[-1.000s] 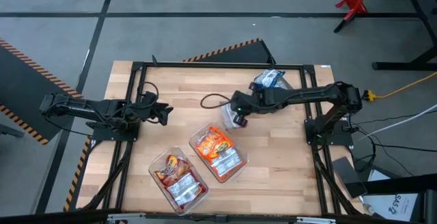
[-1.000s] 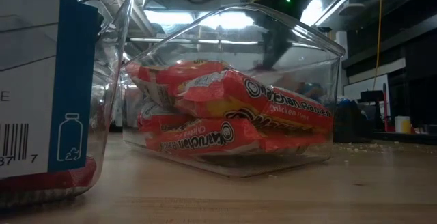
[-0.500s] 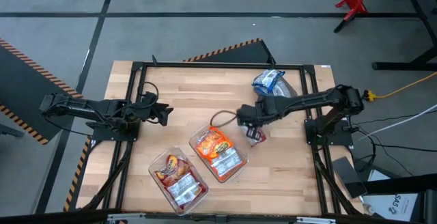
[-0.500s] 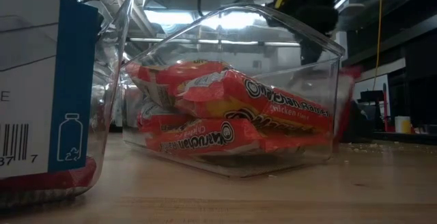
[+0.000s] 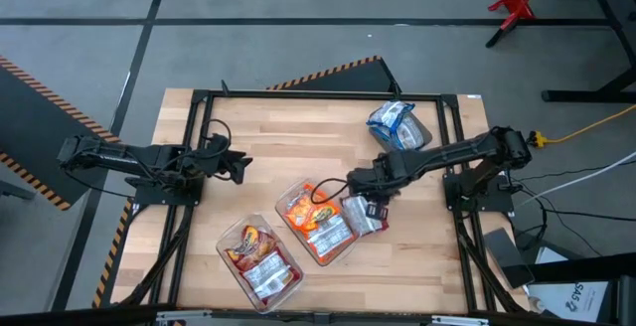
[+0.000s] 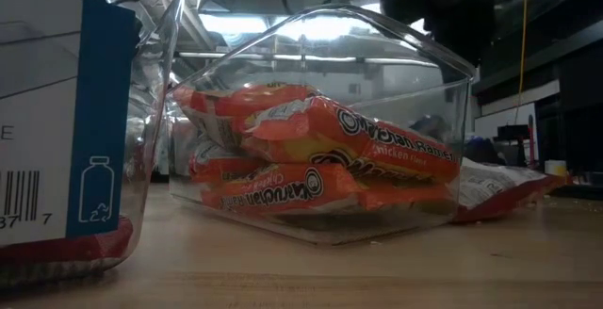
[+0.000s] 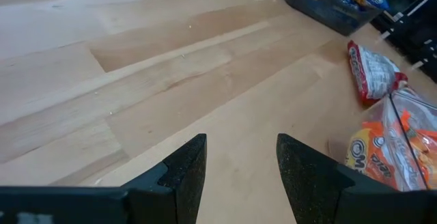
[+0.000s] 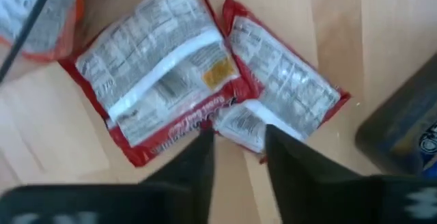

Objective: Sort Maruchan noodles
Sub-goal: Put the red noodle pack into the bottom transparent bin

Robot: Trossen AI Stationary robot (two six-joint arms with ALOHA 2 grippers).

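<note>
Nearest the high view's lower edge, a clear tub holds red packets; just above it a second clear tub holds crinkly orange packets. Two red packets lie flat on the wooden surface beside it, beneath the right end effector, released. Upper right, a dark tub holds blue packets. The left end effector waits released at centre left.

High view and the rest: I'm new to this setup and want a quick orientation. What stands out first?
Two clear tubs sit near the table's front: one packed with orange noodle packets, one with red packets. The right claw hovers open over two red packets lying label side up on the wood beside the orange tub. Blue packets fill a dark tub at the back right; the left claw waits open at the left.
</note>
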